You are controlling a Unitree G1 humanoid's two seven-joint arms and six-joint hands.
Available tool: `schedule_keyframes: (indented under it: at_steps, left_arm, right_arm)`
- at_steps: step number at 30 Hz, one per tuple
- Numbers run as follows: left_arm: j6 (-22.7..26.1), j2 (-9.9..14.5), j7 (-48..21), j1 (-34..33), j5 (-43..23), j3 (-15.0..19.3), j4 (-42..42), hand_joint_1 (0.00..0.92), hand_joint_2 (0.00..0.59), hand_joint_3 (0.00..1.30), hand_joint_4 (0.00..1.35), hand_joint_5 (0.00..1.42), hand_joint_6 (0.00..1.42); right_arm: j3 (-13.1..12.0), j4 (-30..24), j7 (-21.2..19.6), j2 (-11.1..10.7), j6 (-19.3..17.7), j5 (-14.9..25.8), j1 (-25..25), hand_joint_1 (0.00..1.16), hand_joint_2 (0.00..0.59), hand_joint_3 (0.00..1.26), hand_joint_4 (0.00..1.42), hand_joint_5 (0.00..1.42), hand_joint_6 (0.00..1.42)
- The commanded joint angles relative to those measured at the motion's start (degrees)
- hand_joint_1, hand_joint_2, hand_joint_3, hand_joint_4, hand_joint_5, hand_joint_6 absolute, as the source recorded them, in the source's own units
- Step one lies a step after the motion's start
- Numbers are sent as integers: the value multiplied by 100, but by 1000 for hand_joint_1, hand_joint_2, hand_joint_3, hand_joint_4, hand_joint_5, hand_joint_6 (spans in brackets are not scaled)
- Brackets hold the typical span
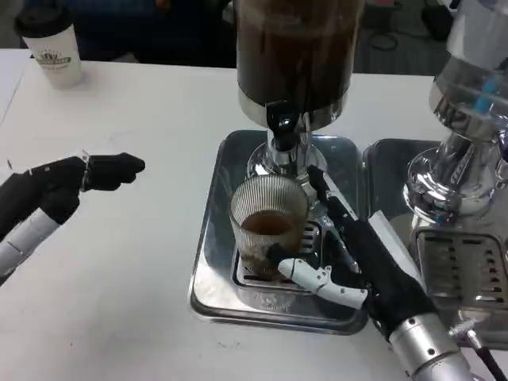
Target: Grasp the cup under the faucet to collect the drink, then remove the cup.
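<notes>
My left hand (95, 172) hovers over the bare table (143, 302), fingers curled in on nothing. The cup (267, 226) stands on the tray (208, 274) under the faucet (283, 123), partly filled. My right hand (353, 262) is open beside it, thumb in front, fingers behind. If I tilt it when lifting, the drink slops; if the faucet drips, the tray floods.

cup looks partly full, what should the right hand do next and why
Probably grip the ribbed glass cup and draw it toward the robot, off the metal drip tray: the right hand is already open beside it, and brown drink sits inside, below the dispenser's faucet.
</notes>
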Motion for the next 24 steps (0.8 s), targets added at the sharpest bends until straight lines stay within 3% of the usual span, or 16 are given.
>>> schedule_keyframes:
  at_steps: [1, 14, 24]
  left_arm:
    - [-97, 15, 106, 127, 80, -45, 131, 0, 87, 378, 259, 254, 244]
    - [-59, 112, 150, 249, 216, -147, 289, 0, 104, 408, 282, 254, 249]
    - [-11, 119, 211, 300, 229, -106, 395, 0, 117, 413, 294, 254, 260]
  right_arm:
    - [73, 119, -157, 83, 136, -155, -107, 635, 192, 0, 0, 0, 0]
    - [124, 577, -217, 269, 99, -84, -315, 642, 191, 0, 0, 0, 0]
    - [250, 706, -296, 276, 166, -220, -428, 631, 187, 0, 0, 0, 11]
